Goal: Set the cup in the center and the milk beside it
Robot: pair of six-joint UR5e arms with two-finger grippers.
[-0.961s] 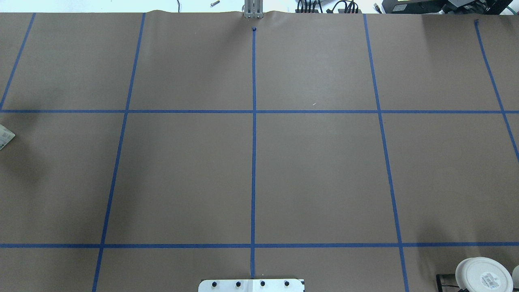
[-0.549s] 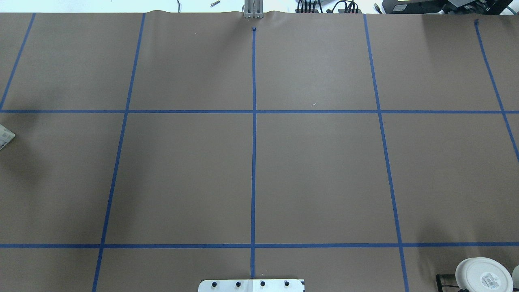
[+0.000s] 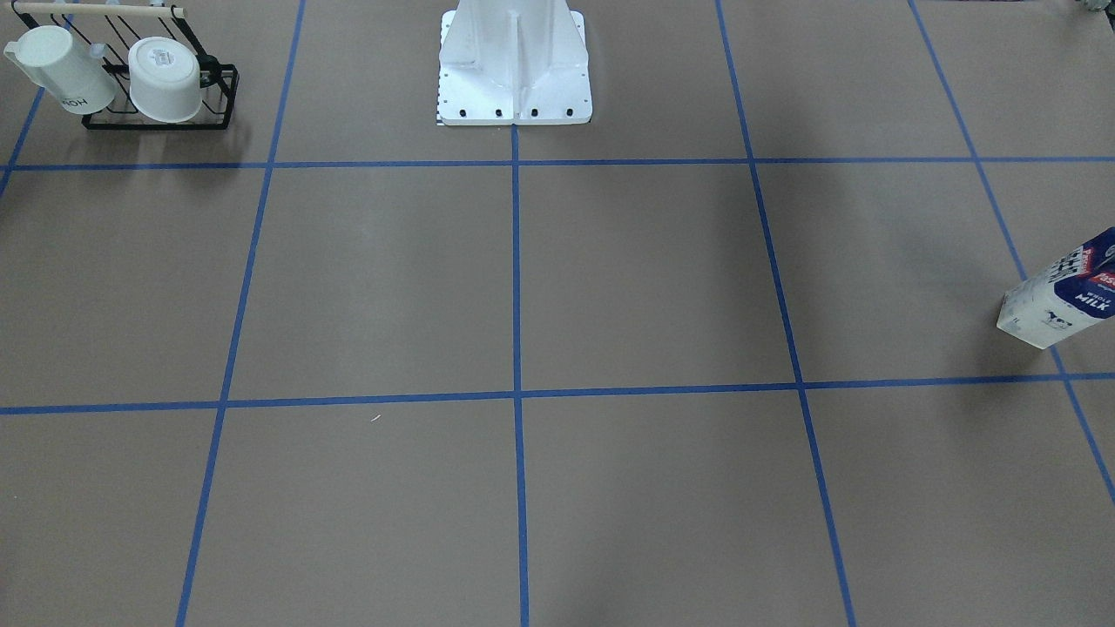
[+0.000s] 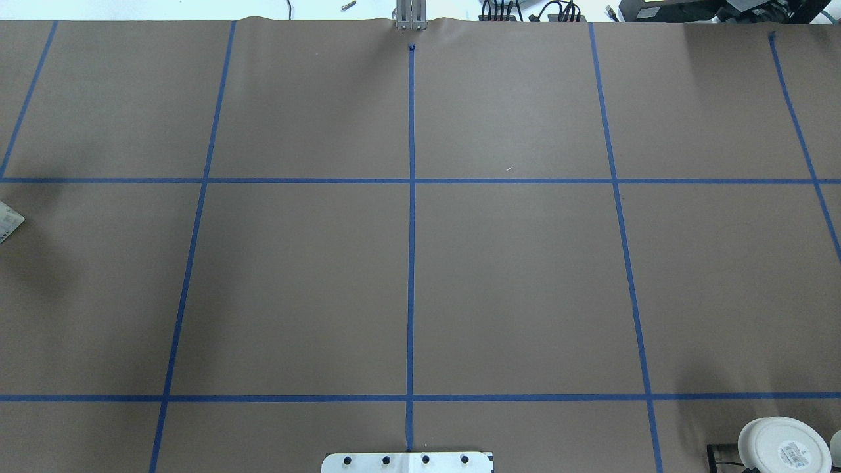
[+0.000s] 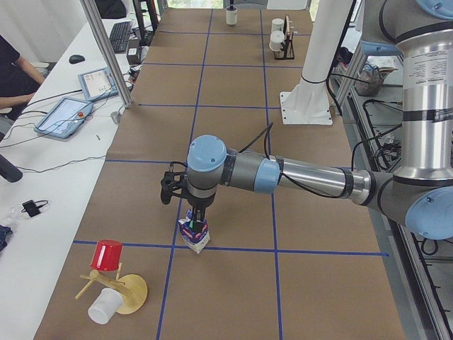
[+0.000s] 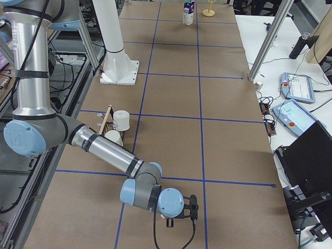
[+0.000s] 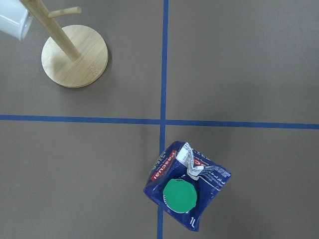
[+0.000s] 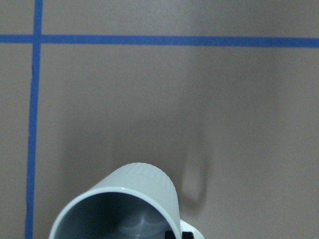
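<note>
The milk carton (image 7: 187, 191), navy and white with a green cap, stands upright on a blue tape line near the table's left end. It also shows in the front-facing view (image 3: 1058, 300), in the overhead view (image 4: 8, 223) and in the exterior left view (image 5: 192, 234). My left gripper (image 5: 195, 212) hangs just over the carton's top; it is open, but I cannot tell how wide. The plain white cup (image 8: 119, 211), grey inside, shows close under the right wrist camera, its shadow on the paper. My right gripper (image 6: 169, 223) is low near the table's right end; it is closed on the plain white cup.
A black rack (image 3: 157, 117) beside the robot base (image 3: 514, 78) holds a lettered white mug (image 3: 57, 78) and a white cup with a sticker (image 3: 164, 80). A wooden mug tree (image 5: 117, 287) with a red cup (image 5: 107, 253) stands near the milk. Blue tape marks a grid.
</note>
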